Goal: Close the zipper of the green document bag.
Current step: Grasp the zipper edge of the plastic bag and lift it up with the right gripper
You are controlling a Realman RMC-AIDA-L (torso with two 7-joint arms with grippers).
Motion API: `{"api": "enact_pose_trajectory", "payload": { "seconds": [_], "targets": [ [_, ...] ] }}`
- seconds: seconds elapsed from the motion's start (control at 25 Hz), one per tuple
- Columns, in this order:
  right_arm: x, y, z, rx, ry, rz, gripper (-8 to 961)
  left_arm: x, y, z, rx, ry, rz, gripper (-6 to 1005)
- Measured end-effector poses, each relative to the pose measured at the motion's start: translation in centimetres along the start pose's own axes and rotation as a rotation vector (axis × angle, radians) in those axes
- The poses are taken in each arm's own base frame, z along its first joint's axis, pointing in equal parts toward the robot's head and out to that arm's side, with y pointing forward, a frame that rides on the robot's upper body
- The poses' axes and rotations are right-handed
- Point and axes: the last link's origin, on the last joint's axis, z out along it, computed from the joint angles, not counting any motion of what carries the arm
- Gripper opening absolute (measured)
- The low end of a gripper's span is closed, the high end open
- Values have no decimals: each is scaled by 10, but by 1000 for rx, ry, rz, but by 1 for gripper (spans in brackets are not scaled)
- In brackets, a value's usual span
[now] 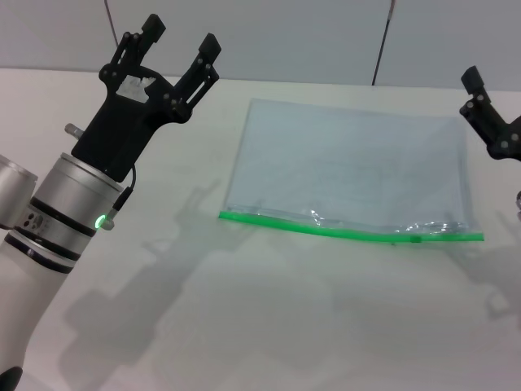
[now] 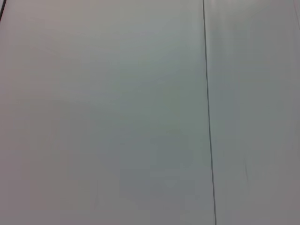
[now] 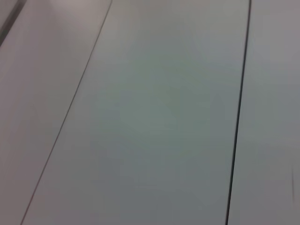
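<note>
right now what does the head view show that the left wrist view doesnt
Only the head view shows the work: the green document bag lying flat on the table, its zipper along the near edge with the slider toward the robot's right, the left gripper raised and open left of the bag, and the right gripper at the right edge. The left wrist view shows only a plain pale surface crossed by one thin dark line. Shared: the pale wall.

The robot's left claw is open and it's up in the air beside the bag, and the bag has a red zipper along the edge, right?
Not quite: the zipper is bright green, as the head view shows. The rest holds: the left gripper is open, beside the green document bag.
</note>
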Motion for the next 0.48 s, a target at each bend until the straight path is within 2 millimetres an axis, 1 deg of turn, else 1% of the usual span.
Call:
{"api": "enact_pose_trajectory", "payload": {
  "seconds": [0.48],
  "targets": [
    [1, 2, 0, 11, 11, -14, 882, 0, 0, 0, -1, 3, 0, 836]
  ]
}}
